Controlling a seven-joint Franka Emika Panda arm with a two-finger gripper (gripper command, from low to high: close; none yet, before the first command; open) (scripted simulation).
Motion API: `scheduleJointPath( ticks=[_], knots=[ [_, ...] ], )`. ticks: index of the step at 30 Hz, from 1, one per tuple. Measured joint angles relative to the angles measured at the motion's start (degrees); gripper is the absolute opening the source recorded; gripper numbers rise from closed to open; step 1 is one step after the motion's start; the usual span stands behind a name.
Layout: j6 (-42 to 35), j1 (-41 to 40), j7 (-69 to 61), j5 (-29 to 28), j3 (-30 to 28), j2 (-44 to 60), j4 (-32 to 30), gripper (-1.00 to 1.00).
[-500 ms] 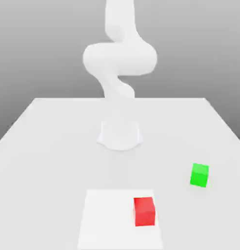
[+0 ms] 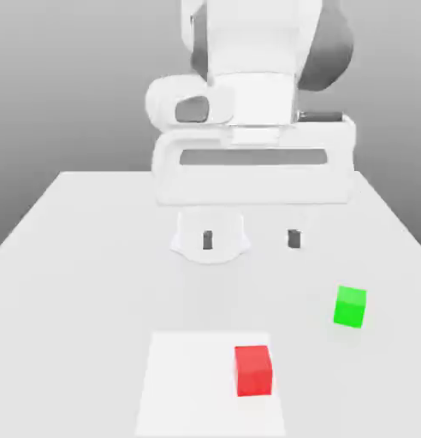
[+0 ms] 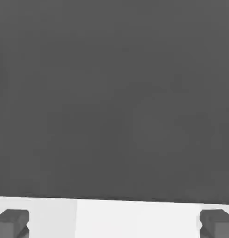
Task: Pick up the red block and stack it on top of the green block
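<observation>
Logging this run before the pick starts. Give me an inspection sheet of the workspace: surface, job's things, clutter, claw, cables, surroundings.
Surface: white table with a brighter white square patch near the front.
Job's things: red block on that patch's corner toward the exterior view's right; green block apart from it, farther back and toward the exterior view's right, on the bare table. Not stacked.
Clutter: nothing seen.
Claw: claw open, holding nothing, above the table, in front of both blocks.
Cables: nothing seen.
Surroundings: plain grey backdrop.
</observation>
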Motion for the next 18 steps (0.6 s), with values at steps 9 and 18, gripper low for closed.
scheduleJointPath(
  ticks=[9, 18],
  knots=[
    [11.5, 1.6, 2.1, -1.5, 0.3, 18.7, -4.9, 0.00],
    [17.5, 2.9, 3.5, -3.4, -1.3, 25.8, -4.0, -1.00]
  ],
)
